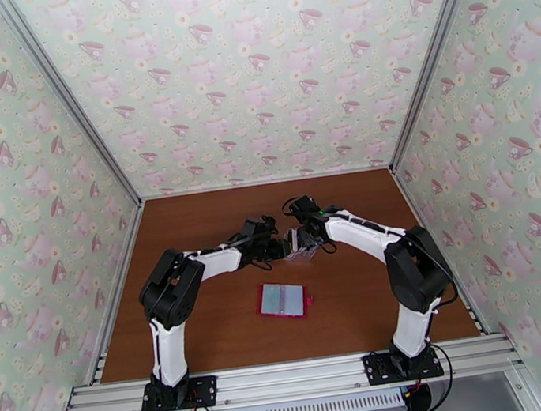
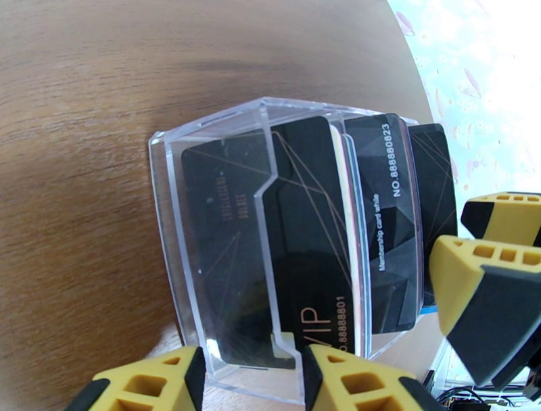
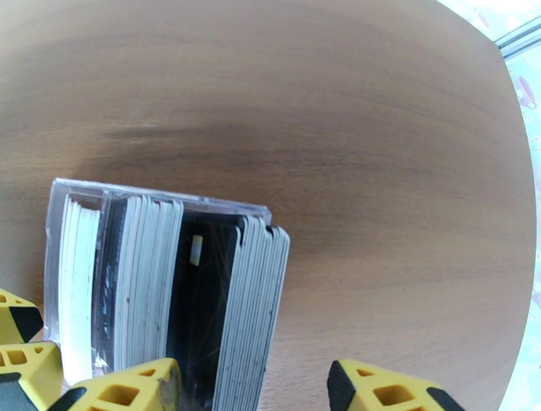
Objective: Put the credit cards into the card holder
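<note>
The credit cards [image 2: 304,223], mostly black with gold print, stand in a clear plastic rack [image 2: 166,203] at the middle of the table [image 1: 194,228]. From above they show as black and pale edges [image 3: 203,297]. My left gripper [image 2: 253,382] is shut on the rack's near end. My right gripper [image 3: 253,392] hangs open over the cards, one finger against the stack and the other finger [image 3: 392,389] apart from it. The card holder [image 1: 284,299], a red wallet, lies open nearer the arms and shows its pale pocketed inside.
Both arms meet over the rack [image 1: 301,246] from left and right. Wallpapered walls close the table on three sides. Bare wood lies behind the rack and on both sides of the wallet.
</note>
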